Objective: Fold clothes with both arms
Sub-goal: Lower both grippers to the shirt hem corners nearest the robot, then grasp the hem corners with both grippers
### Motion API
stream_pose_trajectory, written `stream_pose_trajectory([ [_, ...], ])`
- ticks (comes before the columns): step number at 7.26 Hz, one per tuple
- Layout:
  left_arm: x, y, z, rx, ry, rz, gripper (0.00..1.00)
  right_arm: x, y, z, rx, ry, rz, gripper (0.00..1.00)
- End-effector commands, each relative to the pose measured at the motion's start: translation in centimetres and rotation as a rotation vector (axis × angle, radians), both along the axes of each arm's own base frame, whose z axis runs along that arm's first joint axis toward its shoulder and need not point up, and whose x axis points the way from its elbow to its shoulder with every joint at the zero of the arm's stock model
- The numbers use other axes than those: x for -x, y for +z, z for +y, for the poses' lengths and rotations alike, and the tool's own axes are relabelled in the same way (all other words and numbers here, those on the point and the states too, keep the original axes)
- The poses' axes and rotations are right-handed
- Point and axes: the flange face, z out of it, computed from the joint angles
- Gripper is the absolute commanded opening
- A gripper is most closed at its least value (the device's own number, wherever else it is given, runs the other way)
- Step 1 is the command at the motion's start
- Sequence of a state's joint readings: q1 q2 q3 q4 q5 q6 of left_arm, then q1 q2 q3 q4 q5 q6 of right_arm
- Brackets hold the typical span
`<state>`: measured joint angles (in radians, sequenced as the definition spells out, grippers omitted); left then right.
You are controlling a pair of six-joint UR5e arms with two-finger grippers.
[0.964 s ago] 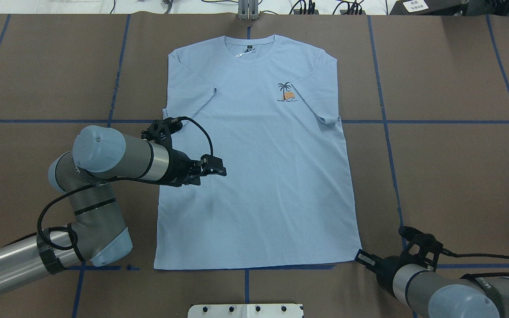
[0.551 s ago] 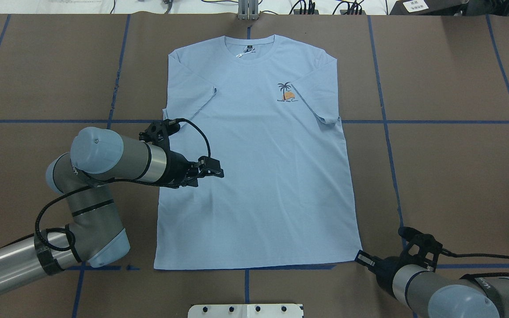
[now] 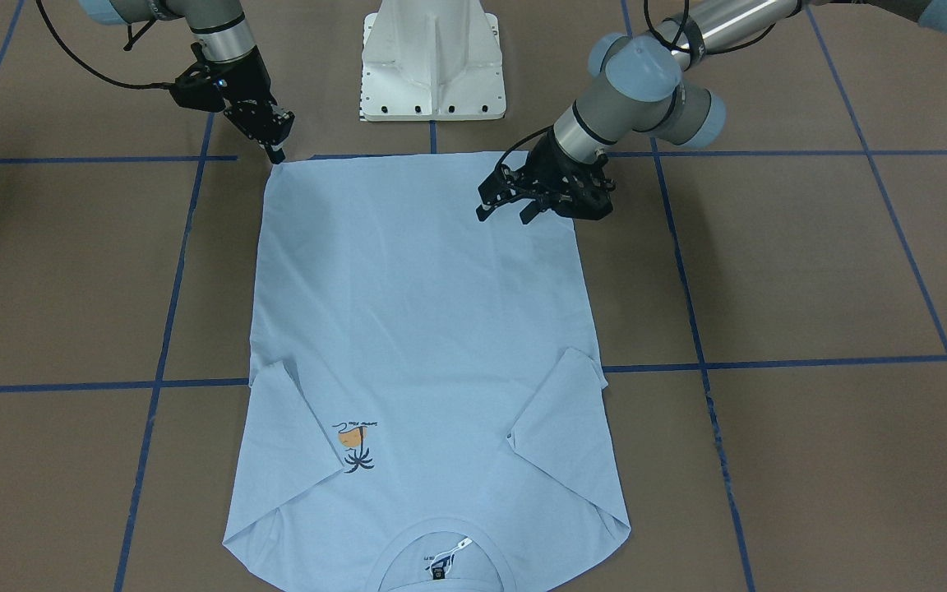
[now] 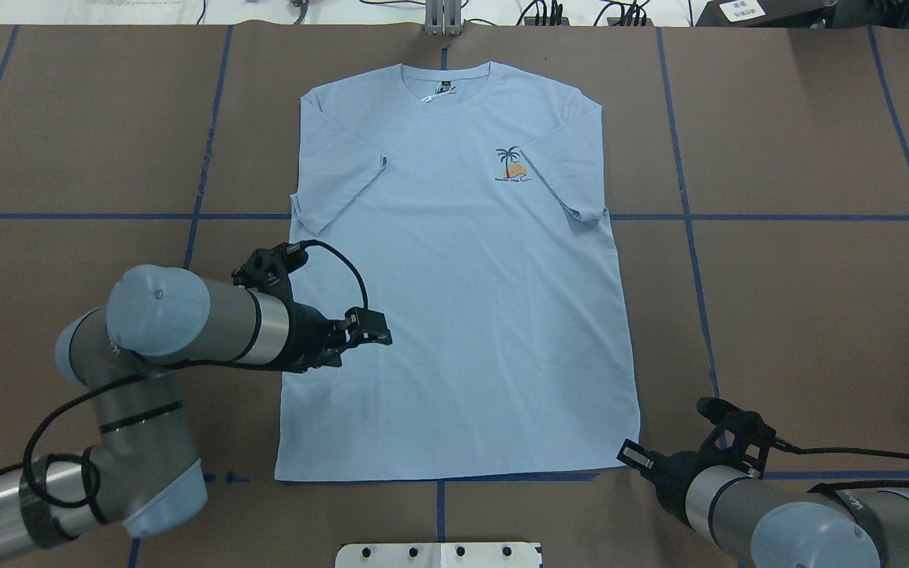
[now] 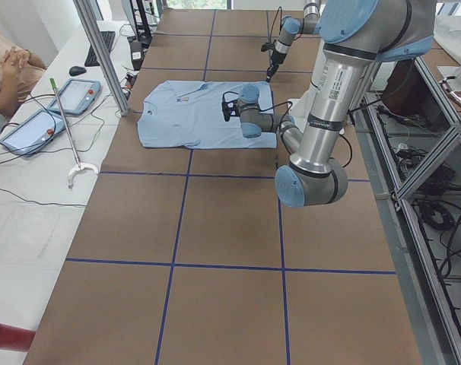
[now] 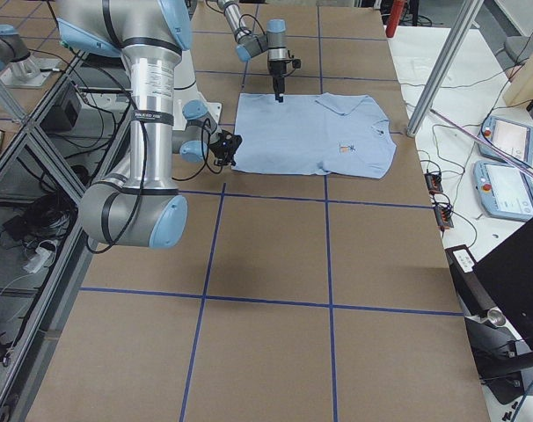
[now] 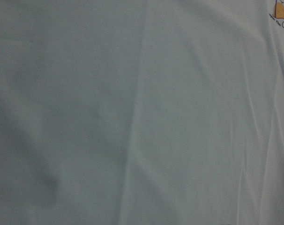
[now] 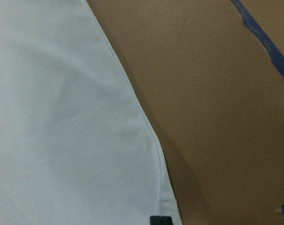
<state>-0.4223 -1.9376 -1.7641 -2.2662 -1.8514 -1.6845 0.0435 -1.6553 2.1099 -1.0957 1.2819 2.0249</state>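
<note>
A: Quick, which step?
B: Looks like the reach for the first grab. Brown table (image 4: pixel 817 315) with blue tape lines. The T-shirt (image 4: pixel 462 331) lies flat in the middle, front up, with the hem nearest the robot and the neck on the far side. I'd say no body fold is made yet.

A: Arms?
B: The left arm (image 4: pixel 186 327) hangs over the shirt's lower left part. The left claw (image 3: pixel 504 215) has its fingers apart and holds nothing, just inside the side edge. The right arm (image 4: pixel 802 536) is low at the hem's right corner, and the right claw (image 3: pixel 278 154) has its tip at that corner. The wrist view shows a dark tip by the corner seam. Pinching or only touching, cannot tell.

A: Next move?
B: My guess is the left claw has to get down to the left hem corner and close on it. Then both lift together and level so the cloth folds evenly and doesn't skew.

A: How's the shirt look?
B: Light blue, smooth, a few faint creases. The left sleeve (image 4: pixel 340 170) and right sleeve (image 4: pixel 573 170) are tucked inward over the chest. Round collar (image 4: pixel 447 101). Small palm-tree print (image 4: pixel 511 164) just beside the right sleeve's edge. Dark label (image 4: pixel 444 84) inside the neck.
</note>
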Motion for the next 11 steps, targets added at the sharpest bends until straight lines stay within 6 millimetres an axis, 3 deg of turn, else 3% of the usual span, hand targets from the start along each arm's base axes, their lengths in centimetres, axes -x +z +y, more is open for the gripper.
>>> stream_pose_trajectory([
  [1,1.5,-2.4,6.9,0.044,-0.006,-0.166,0.91,-0.5,-0.5,-0.6,0.003,0.009,-0.009,0.0],
  [3,-0.1,-2.3,12.3,0.174,-0.045,-0.278,0.89,-0.6,-0.5,-0.5,0.007,0.005,-0.008,0.0],
  [4,-0.6,-1.4,13.3,0.221,-0.074,-0.313,0.82,-0.6,-0.5,-0.5,0.006,0.006,-0.009,0.0],
  [6,-0.5,2.7,15.6,0.254,-0.061,-0.391,0.7,-0.6,-0.3,-0.5,0.006,0.006,-0.005,0.0],
  [7,-0.3,3.0,15.6,0.254,-0.062,-0.396,0.65,-0.6,-0.5,-0.5,0.006,0.006,-0.008,0.0],
  [11,-0.3,3.2,15.1,0.245,-0.069,-0.402,0.61,-0.6,-0.2,-0.5,0.007,0.006,-0.002,0.0],
])
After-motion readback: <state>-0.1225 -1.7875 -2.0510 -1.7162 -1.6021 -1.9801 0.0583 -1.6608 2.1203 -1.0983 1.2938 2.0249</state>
